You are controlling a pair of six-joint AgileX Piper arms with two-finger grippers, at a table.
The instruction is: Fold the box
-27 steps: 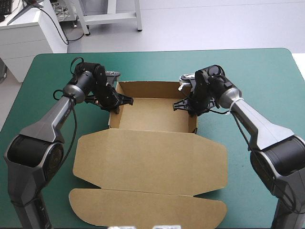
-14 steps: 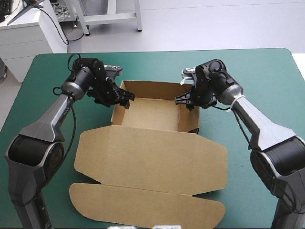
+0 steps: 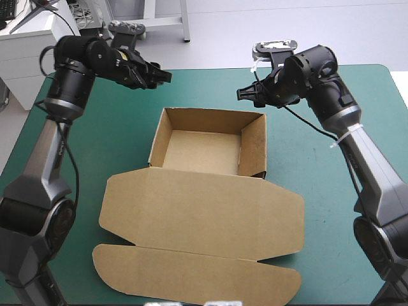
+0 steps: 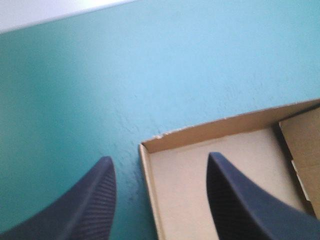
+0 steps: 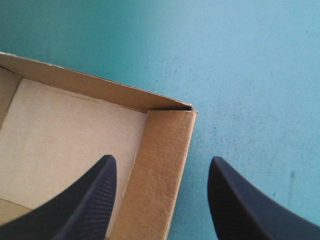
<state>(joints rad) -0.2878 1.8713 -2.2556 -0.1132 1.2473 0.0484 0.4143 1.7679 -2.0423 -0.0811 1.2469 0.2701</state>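
Brown box (image 3: 207,153), an open tray with lid flat, centred on the table (image 3: 204,89); left gripper (image 3: 158,74) and right gripper (image 3: 246,94) hover above its far corners, fingers apart and empty; the unheld walls may spring outward and untuck.

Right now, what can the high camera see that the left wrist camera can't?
Only the high view shows the flat lid and the right gripper, open above the table. Only the left wrist view shows, close up, the ribbed inner faces of the left gripper fingers. Both show the brown box, its tray open, on the teal-green cover, and the left gripper open.
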